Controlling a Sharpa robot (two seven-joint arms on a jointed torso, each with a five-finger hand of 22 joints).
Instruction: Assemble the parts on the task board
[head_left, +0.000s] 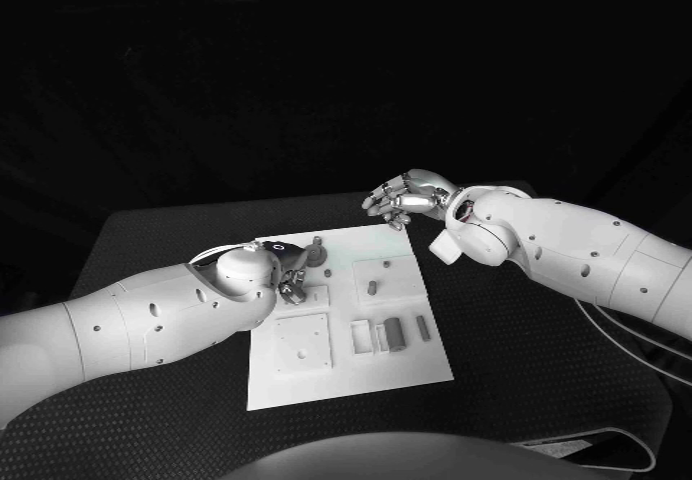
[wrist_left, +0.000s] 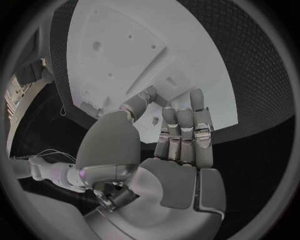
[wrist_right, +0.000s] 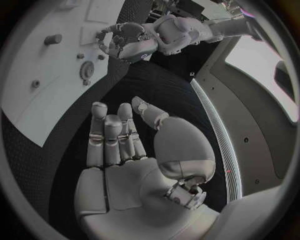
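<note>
The white task board (head_left: 351, 372) lies in the middle of the black table. Small grey parts lie on its right half: a block (head_left: 392, 333), a slim bar (head_left: 424, 325) and a short peg (head_left: 372, 287). My left hand (head_left: 293, 272) hovers over the board's far left part, fingers pointing down; in the left wrist view its fingers (wrist_left: 185, 131) are bent towards the thumb, a small grey part between them. My right hand (head_left: 408, 196) is raised beyond the board's far right corner. Its palm (wrist_right: 128, 170) is bare, with the fingers partly curled.
A raised square plate (head_left: 303, 343) and a rectangular frame (head_left: 361, 337) sit on the near half of the board. A gear-like disc (wrist_right: 86, 71) and a peg (wrist_right: 53, 38) stand on the far part. The black mat (head_left: 534, 350) surrounds the board.
</note>
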